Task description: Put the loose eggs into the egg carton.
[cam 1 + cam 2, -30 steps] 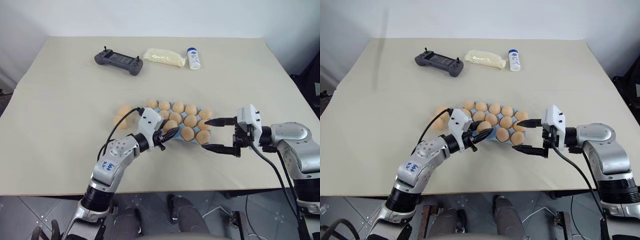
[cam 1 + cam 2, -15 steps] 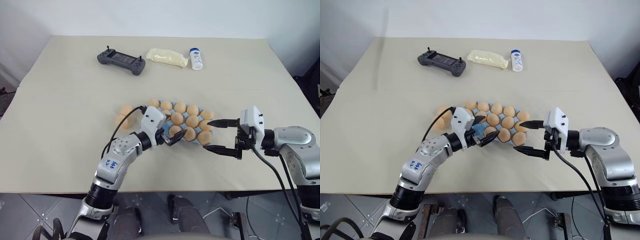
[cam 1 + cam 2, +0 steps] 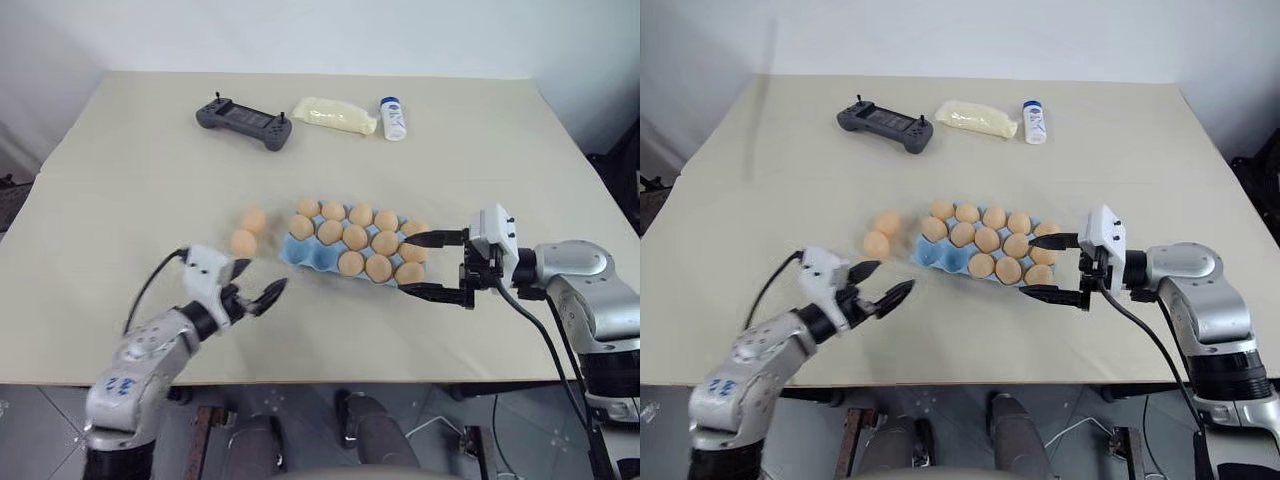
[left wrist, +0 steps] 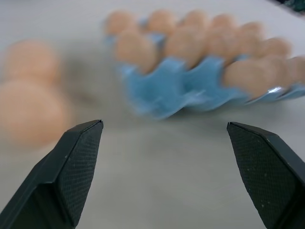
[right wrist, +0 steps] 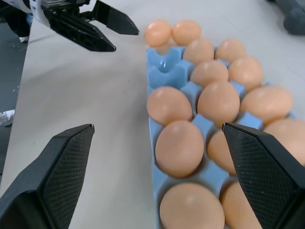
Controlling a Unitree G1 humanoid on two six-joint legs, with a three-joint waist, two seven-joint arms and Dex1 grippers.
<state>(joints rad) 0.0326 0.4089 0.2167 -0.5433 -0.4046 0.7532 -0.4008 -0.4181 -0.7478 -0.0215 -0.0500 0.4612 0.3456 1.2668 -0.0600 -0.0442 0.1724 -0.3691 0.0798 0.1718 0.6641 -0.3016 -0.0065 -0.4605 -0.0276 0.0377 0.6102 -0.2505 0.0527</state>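
Peach-tan shell, smooth and thin – the loose eggs (image 3: 243, 242) were judged light, rigid, brittle and apt to roll or slip; best taken across the widest girth with a soft squeeze. Two lay just beside each other on the table (image 3: 120, 180), left of centre. Light blue moulded egg carton (image 3: 305, 252), one, sat at mid-frame: fifteen cups, thirteen filled, two empty at its near left corner. Left gripper (image 3: 262, 276), lower left, stood wide open and empty, near the loose pair. Right gripper (image 3: 405, 264) was spread wide at the carton's right end, holding nothing. Upper centre – one grey controller (image 3: 243, 121), one yellow pouch (image 3: 331, 115), one small white bottle (image 3: 392, 118).
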